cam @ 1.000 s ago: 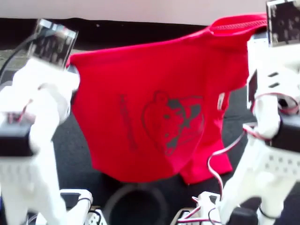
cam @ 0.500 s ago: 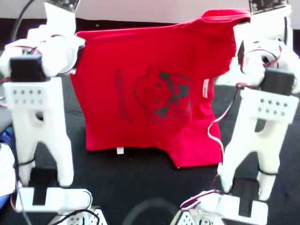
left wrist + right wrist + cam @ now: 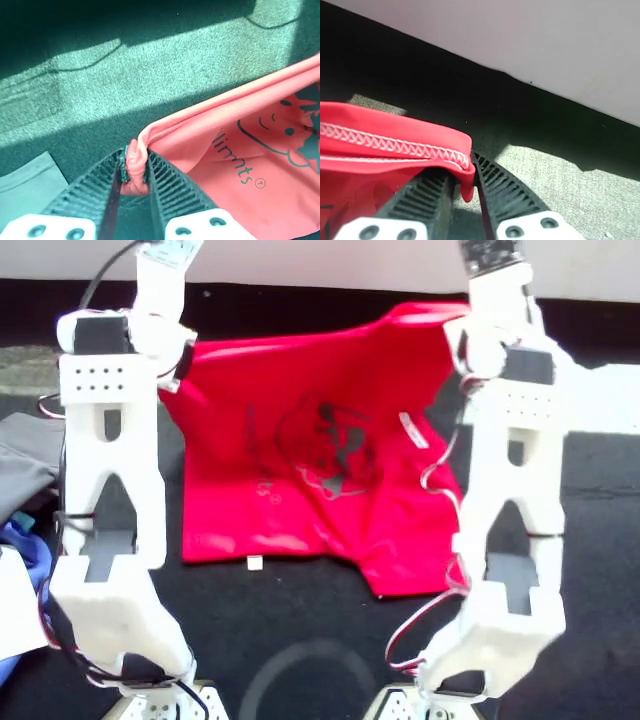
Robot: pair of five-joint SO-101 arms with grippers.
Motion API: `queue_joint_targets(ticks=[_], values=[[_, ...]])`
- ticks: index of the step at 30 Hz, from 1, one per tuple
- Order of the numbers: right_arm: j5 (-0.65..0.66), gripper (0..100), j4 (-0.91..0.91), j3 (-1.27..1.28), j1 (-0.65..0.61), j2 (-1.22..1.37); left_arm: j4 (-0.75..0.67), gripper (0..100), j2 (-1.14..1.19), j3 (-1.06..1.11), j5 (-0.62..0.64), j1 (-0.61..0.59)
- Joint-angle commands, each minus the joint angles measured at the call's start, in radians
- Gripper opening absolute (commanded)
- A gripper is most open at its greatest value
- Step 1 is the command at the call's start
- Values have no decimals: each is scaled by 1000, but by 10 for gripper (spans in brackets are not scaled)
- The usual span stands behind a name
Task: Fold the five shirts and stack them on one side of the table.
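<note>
Black fuzzy tabletop [image 3: 300, 640] first, since it's the biggest thing going. The red printed T-shirt [image 3: 300, 490] is draped over the middle of it, with the near edge lying flat and the far edge hoisted up and stretched between the two arms. Off at the left side sits a grey garment [image 3: 25, 455] with a blue cloth [image 3: 25, 550] just nearer the bases, probably more shirts waiting their turn.

The left pincer [image 3: 135, 167] is clamped on a bunched red corner. The right pincer [image 3: 464, 175] is nipping the stitched hem at the other far corner.

This looks like the lay-flat before a fold. To do it well, both pinches need to be firm, the far edge taut and level, and both ends lowered at the same pace so the cloth lands smooth.

The lettering runs near-to-far, so the shirt's long axis likely lies side to side. Which end is the collar is hard to call.
</note>
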Motion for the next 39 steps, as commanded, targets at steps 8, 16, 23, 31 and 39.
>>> queue_joint_targets(ticks=[8, 16, 23, 31, 39], values=[[9, 5, -105, -375, 13, 182, -107, 8, 8, -38, -2, -56], [6, 5, 262, -728, 53, 189, 127, 8, -56, -249, 0, -50], [5, 5, 644, -1089, 59, 160, 338, 8, -154, -369, 2, -54], [6, 5, 883, -1365, 90, 48, 345, 8, -522, -211, 0, -102], [11, 5, 880, -1346, 122, -282, 344, 8, -952, 107, 0, -110]])
